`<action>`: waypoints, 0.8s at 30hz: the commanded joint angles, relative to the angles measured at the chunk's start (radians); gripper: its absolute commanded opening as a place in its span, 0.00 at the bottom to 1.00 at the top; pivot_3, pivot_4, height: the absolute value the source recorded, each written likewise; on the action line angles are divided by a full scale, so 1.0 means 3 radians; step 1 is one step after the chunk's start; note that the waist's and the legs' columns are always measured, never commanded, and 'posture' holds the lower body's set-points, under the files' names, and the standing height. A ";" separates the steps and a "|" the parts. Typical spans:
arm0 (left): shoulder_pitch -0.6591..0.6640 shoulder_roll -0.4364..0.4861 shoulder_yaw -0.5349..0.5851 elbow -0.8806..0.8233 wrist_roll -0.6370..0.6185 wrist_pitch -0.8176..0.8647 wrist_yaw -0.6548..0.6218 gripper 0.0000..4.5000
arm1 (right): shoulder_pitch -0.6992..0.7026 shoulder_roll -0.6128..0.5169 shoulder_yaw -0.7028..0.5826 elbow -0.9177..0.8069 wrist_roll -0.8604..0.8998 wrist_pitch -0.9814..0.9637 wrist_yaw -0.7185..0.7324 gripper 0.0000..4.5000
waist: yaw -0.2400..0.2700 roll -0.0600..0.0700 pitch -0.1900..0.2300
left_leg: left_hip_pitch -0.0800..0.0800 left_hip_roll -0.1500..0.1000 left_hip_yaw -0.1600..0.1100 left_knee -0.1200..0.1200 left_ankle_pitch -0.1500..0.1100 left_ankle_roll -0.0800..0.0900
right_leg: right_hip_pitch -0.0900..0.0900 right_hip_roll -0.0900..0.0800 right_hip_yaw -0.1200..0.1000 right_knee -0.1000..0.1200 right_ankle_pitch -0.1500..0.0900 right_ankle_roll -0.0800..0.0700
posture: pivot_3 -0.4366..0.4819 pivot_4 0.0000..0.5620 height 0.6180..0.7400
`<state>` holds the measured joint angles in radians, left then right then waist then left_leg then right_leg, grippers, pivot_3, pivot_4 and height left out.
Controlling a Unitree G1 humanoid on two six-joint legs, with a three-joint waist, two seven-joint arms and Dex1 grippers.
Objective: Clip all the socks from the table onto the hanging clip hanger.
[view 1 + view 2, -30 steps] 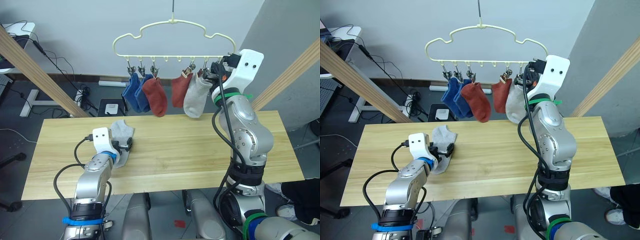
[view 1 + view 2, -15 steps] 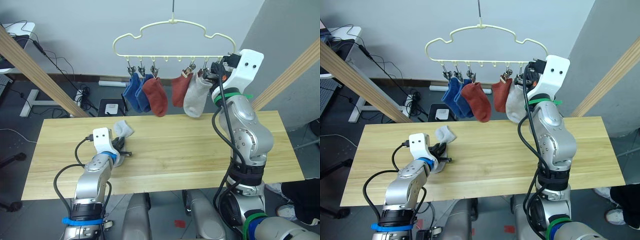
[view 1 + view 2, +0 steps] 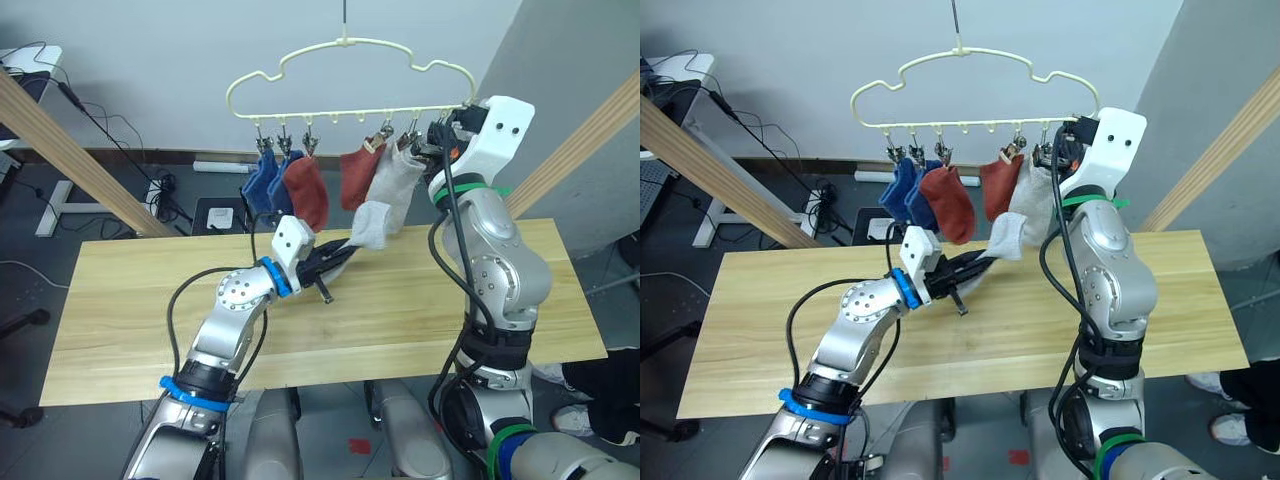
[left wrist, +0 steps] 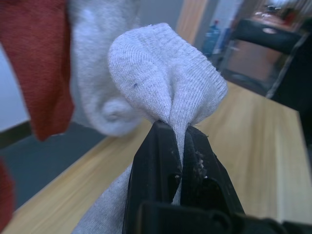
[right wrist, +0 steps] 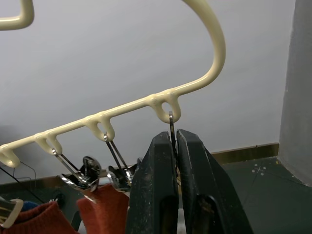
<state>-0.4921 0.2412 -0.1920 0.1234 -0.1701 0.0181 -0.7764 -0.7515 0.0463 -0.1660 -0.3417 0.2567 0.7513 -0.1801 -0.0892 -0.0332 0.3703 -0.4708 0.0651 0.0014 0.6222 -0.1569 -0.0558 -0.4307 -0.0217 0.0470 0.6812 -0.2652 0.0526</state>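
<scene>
Now the left gripper (image 3: 345,255) has come up off the table (image 3: 120,300) with the last light grey sock (image 3: 372,226) pinched tight between its black fingers (image 4: 161,161). A second ago that sock lay flat on the wood at about nine o'clock from the table's middle; the arm has swung it up and across toward one o'clock, so the loose end sits just below the hanger's right-hand clips, beside or perhaps touching the grey sock already hanging (image 3: 400,175).

Up at the clip hanger (image 3: 345,75), the right gripper (image 5: 174,146) has kept its place at the three o'clock end of the bottom bar. Its fingers are closed on the thin wire of the end clip (image 5: 171,127), which hangs from the last loop. Whether that squeeze is holding the clip's mouth open I can't make out from here.

Five socks hang in a row: two blue (image 3: 262,180) at the left end, two rust-red (image 3: 310,190) next, then the grey one. No sock is left on the wood, so this reads as the final one to clip. What remains, I'd say, is feeding its bunched edge up into the clip the right gripper holds.
</scene>
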 commanded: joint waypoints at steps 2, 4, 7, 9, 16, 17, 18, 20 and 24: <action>-0.0449 -0.0492 -0.0113 0.0389 0.0063 -0.0121 0.0197 0.00 | -0.0076 -0.0003 0.0005 -0.0119 0.0008 -0.0021 -0.0029 0.00 | 0.0015 -0.0001 0.0000 | -0.0005 -0.0004 0.0000 0.0006 0.0000 0.0000 | 0.0001 -0.0003 0.0000 -0.0002 0.0000 0.0001 | 0.24 0.58 1.00; -0.0588 -0.0644 -0.0065 0.0570 0.0086 -0.0128 0.0320 0.00 | -0.0085 -0.0003 0.0009 -0.0118 0.0005 -0.0018 -0.0035 0.00 | 0.0006 -0.0001 -0.0001 | -0.0009 -0.0006 0.0001 0.0012 0.0000 0.0001 | 0.0001 -0.0004 0.0001 -0.0004 0.0001 0.0003 | 0.24 0.58 1.00; -0.0756 -0.0744 -0.0043 0.0782 0.0138 -0.0237 0.0370 0.00 | -0.0085 -0.0019 0.0008 -0.0133 -0.0001 -0.0005 -0.0038 0.00 | -0.0022 -0.0001 0.0000 | -0.0008 -0.0004 0.0000 0.0009 -0.0001 0.0001 | 0.0000 -0.0002 0.0001 -0.0002 0.0001 0.0003 | 0.23 0.58 1.00; -0.0856 -0.0806 -0.0004 0.0921 0.0139 -0.0261 0.0420 0.00 | -0.0085 -0.0030 0.0006 -0.0138 -0.0003 -0.0001 -0.0038 0.00 | -0.0042 -0.0001 0.0000 | -0.0007 0.0000 -0.0004 0.0006 0.0000 0.0001 | -0.0002 0.0004 0.0000 0.0000 0.0001 0.0003 | 0.23 0.58 1.00; -0.1012 -0.0923 0.0121 0.1175 0.0110 -0.0272 0.0574 0.00 | -0.0087 -0.0046 0.0018 -0.0144 -0.0016 -0.0007 -0.0041 0.00 | -0.0066 -0.0001 0.0000 | -0.0009 -0.0003 -0.0001 0.0008 0.0000 0.0001 | -0.0002 0.0000 0.0001 -0.0001 0.0001 0.0003 | 0.22 0.58 1.00; -0.1013 -0.0946 0.0140 0.1183 0.0085 -0.0257 0.0572 0.00 | -0.0084 -0.0049 0.0015 -0.0154 -0.0016 -0.0001 -0.0044 0.00 | -0.0066 -0.0001 0.0000 | -0.0008 -0.0003 -0.0001 0.0008 0.0000 0.0001 | -0.0002 0.0000 0.0001 -0.0001 0.0001 0.0003 | 0.21 0.57 1.00; -0.1014 -0.0964 0.0154 0.1188 0.0069 -0.0246 0.0568 0.00 | -0.0082 -0.0051 0.0013 -0.0162 -0.0016 0.0003 -0.0046 0.00 | -0.0066 -0.0001 0.0000 | -0.0008 -0.0003 -0.0002 0.0007 0.0000 0.0001 | -0.0002 0.0000 0.0000 -0.0001 0.0001 0.0003 | 0.21 0.57 1.00; -0.0992 -0.0980 0.0168 0.1173 0.0047 -0.0229 0.0535 0.00 | -0.0085 -0.0059 0.0011 -0.0168 -0.0024 -0.0008 -0.0050 0.00 | -0.0066 -0.0001 0.0000 | -0.0008 -0.0003 -0.0001 0.0007 0.0000 0.0001 | -0.0002 0.0000 0.0001 -0.0001 0.0001 0.0003 | 0.21 0.57 1.00; -0.0950 -0.0969 0.0192 0.1135 0.0048 -0.0200 0.0534 0.00 | -0.0085 -0.0077 0.0022 -0.0169 -0.0039 -0.0025 -0.0047 0.00 | -0.0068 -0.0001 0.0000 | -0.0008 -0.0002 -0.0001 0.0007 0.0000 0.0001 | -0.0002 0.0000 0.0000 -0.0001 0.0001 0.0003 | 0.21 0.57 1.00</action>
<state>-0.7777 -0.0390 -0.1396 0.5016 -0.1396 -0.0315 -0.6140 -0.7625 0.0323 -0.1641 -0.3432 0.2532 0.7547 -0.1888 -0.1096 -0.0334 0.3702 -0.4733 0.0644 0.0009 0.6244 -0.1569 -0.0555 -0.4313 -0.0217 0.0472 0.6810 -0.2649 0.0535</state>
